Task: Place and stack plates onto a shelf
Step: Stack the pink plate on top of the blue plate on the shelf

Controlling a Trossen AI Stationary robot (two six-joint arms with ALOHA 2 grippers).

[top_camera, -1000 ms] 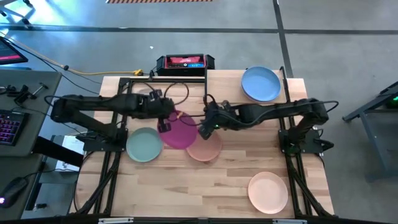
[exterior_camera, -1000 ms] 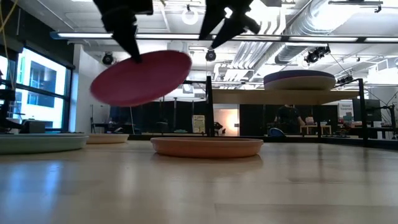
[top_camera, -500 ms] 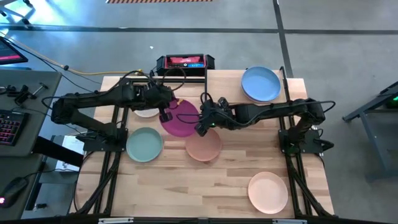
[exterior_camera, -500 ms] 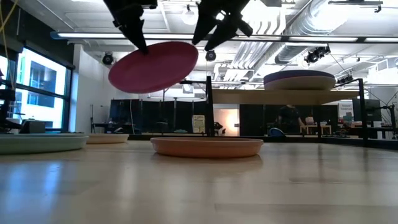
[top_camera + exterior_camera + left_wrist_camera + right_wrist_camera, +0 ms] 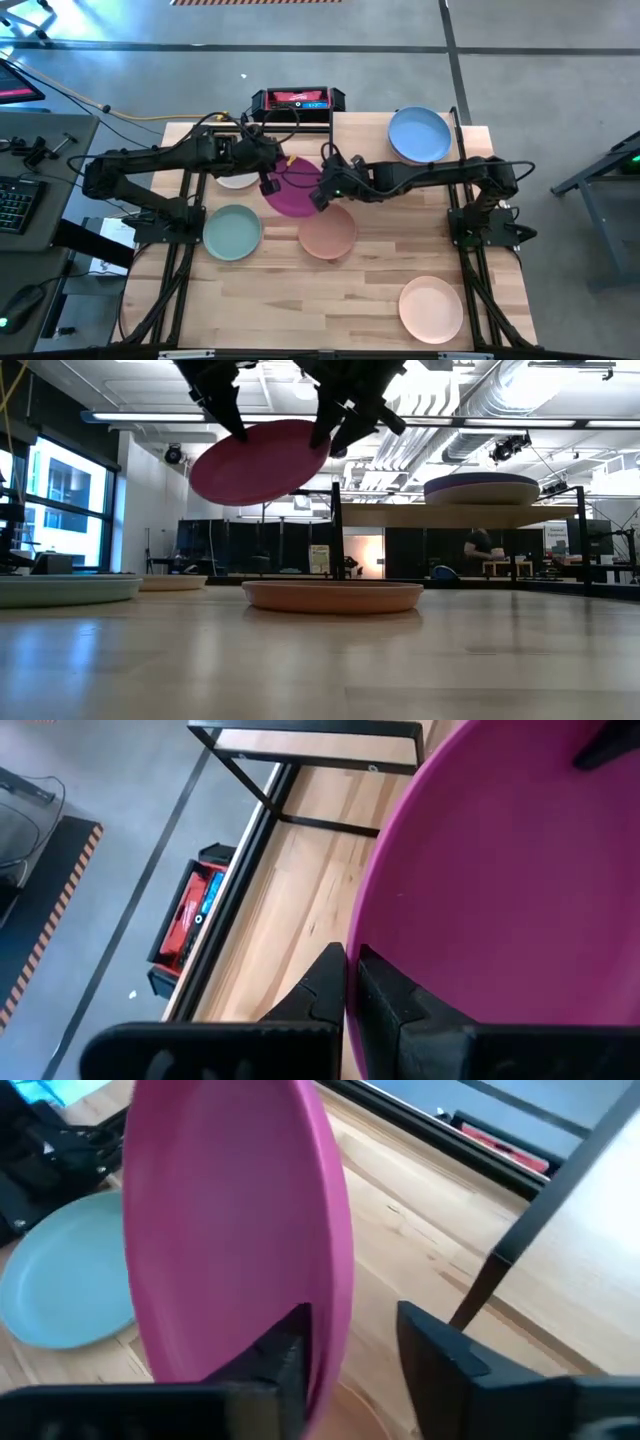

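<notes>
a plate (image 5: 293, 190) hangs tilted in the air above the table (image 5: 330, 300), pinched at one edge by the left gripper (image 5: 268, 186) and straddled at the opposite edge by the right gripper (image 5: 318, 196). just under it toward the table's front lies another plate (image 5: 330, 235), with a third (image 5: 232, 232) to its left and a fourth (image 5: 431, 308) well apart at the front right. a plate (image 5: 420, 134) rests on the shelf (image 5: 440, 515) at the back right.
</notes>
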